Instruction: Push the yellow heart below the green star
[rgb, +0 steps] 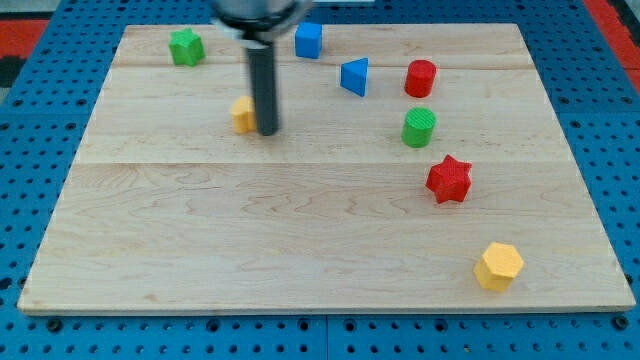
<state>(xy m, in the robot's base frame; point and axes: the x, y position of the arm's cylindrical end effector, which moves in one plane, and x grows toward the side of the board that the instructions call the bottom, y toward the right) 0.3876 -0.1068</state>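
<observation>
The yellow heart (243, 114) lies on the wooden board, left of centre near the view's top, partly hidden by my rod. My tip (266, 131) stands right against the heart's right side. The green star (186, 47) sits at the board's top left, up and to the left of the heart.
A blue cube (309, 40) lies at the top centre. A blue triangle (355, 76), a red cylinder (421, 77), a green cylinder (419, 127) and a red star (449, 179) lie on the right. A yellow hexagon (498, 266) lies at the bottom right.
</observation>
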